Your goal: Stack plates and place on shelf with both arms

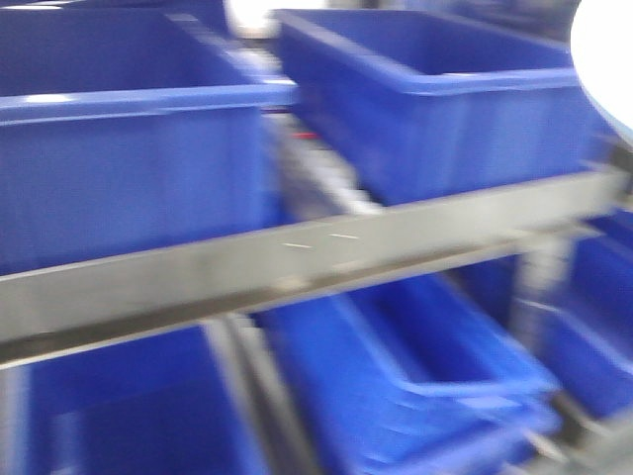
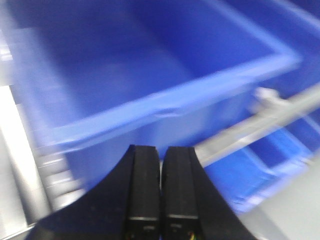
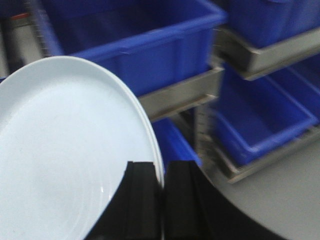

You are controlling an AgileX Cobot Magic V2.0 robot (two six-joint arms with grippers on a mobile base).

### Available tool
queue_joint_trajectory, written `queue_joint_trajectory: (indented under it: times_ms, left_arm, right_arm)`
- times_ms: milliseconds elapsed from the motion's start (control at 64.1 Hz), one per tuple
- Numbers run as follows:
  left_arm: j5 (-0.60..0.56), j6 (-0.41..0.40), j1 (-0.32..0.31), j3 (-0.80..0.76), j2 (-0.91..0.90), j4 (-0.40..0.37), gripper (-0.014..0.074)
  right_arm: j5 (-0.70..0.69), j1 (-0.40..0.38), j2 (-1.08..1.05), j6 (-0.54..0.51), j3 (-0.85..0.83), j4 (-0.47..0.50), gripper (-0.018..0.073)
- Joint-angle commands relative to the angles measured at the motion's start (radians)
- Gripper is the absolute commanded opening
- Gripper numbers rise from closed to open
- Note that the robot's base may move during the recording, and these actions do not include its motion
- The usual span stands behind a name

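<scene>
Two big blue crates [image 1: 129, 158] [image 1: 435, 99] sit at ten and one o'clock. More blue crates [image 1: 425, 376] lie below, at five o'clock.

We see the right gripper [image 3: 162, 200] pinching the rim of a pale plate [image 3: 60, 160] (possibly 2 stacked, edges blurred) before blue crates [image 3: 150, 45] on the steel shelf [image 3: 182, 95].

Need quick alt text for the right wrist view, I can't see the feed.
The right gripper pinches the rim of a pale blue-white plate, which fills the left of the blurred frame. Behind it stand blue crates on steel shelf rails.
</scene>
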Motion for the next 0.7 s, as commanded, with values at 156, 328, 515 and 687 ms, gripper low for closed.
queue_joint_trajectory:
  times_ms: [156,328,515,687]
  left_arm:
    - [-0.085,-0.005,0.002,-0.030,0.004,-0.007,0.0084]
    - [-0.085,-0.005,0.002,-0.030,0.004,-0.007,0.0084]
    - [-0.085,-0.005,0.002,-0.030,0.004,-0.007,0.0084]
    - [-0.085,-0.005,0.002,-0.030,0.004,-0.007,0.0084]
  right_arm:
    - [-0.098,-0.005,0.009,-0.004,-0.031,-0.005,0.0022]
    - [-0.098,-0.005,0.009,-0.004,-0.031,-0.005,0.0022]
    - [-0.098,-0.005,0.009,-0.004,-0.031,-0.005,0.0022]
    - [-0.098,-0.005,0.009,-0.004,-0.031,-0.005,0.0022]
